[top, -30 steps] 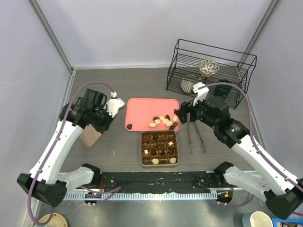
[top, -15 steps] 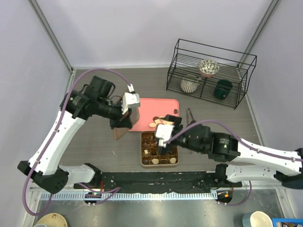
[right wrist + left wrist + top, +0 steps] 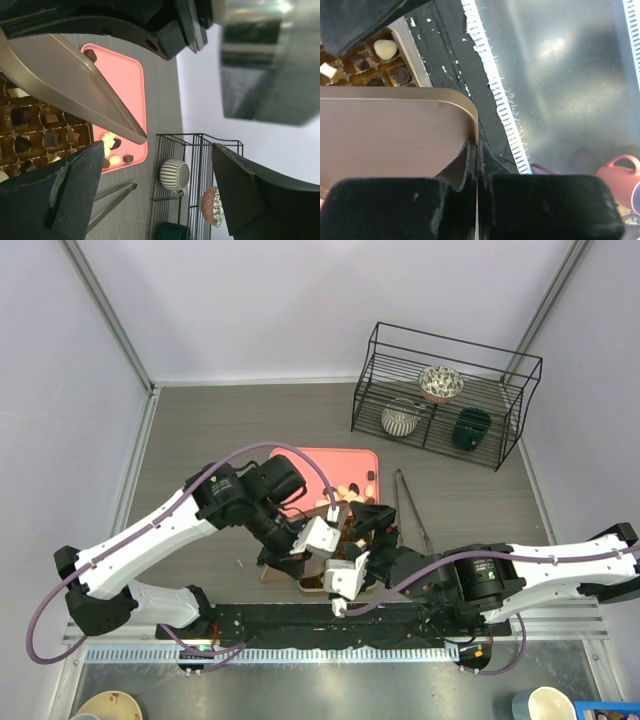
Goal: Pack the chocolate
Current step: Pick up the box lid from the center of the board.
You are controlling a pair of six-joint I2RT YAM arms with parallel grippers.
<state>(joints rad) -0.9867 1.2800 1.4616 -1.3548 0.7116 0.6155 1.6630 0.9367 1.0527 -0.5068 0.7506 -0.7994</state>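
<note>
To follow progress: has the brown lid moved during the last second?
Yes. The brown lid moved right and nearer, from left of the pink tray to before its near edge.

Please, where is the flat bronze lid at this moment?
The lid is held at its edge by the shut left gripper, over the gridded box. In the top view this is centre front, just nearer than the pink tray.
</note>
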